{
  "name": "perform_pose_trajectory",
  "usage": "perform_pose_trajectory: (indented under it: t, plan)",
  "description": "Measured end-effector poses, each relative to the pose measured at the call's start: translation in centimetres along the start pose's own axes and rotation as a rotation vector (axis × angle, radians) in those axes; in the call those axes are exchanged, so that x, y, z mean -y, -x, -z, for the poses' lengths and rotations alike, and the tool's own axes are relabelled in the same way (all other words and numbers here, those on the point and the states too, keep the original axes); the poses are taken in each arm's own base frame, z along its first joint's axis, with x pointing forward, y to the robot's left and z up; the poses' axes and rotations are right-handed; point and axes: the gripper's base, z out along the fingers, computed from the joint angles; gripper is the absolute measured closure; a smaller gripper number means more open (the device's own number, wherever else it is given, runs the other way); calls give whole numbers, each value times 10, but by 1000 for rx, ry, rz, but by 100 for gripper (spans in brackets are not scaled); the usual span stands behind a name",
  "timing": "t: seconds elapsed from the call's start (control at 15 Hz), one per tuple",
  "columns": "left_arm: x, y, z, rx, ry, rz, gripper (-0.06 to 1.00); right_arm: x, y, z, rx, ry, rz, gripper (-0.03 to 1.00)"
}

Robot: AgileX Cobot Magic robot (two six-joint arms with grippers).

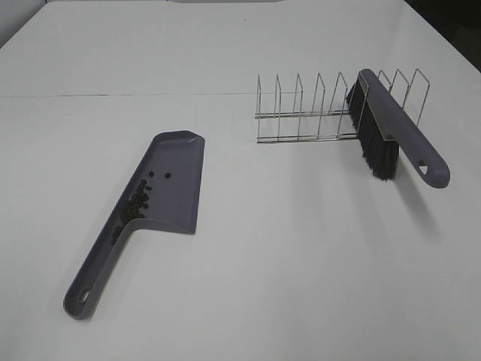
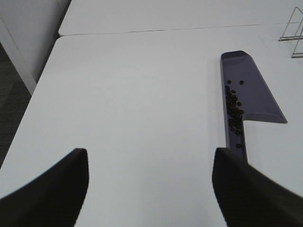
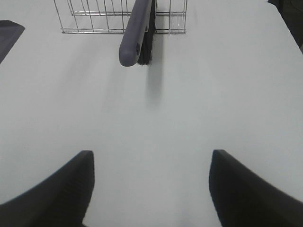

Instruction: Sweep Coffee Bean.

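The coffee beans lie heaped in the dustpan, looking light and apt to roll, so I'd lift by its handle, while both the left gripper and right gripper hang wide open, empty.

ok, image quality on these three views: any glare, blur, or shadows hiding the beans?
Exterior high: even light, soft shadows beside the dustpan and brush; coffee beans readable. Left wrist: beans sharp, left gripper fingers dark and blurred at the edge. Right wrist: right gripper fingers equally blurred; faint brush shadow on the table; no glare.
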Motion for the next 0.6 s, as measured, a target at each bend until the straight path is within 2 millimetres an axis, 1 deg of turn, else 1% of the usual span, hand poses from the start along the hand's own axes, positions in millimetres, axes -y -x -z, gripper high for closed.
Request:
perform_pose_trajectory:
  t: [0.6]
  plan:
    - [0, 0, 0, 2, 6, 3, 29, 0, 0, 0, 0, 0, 0, 37]
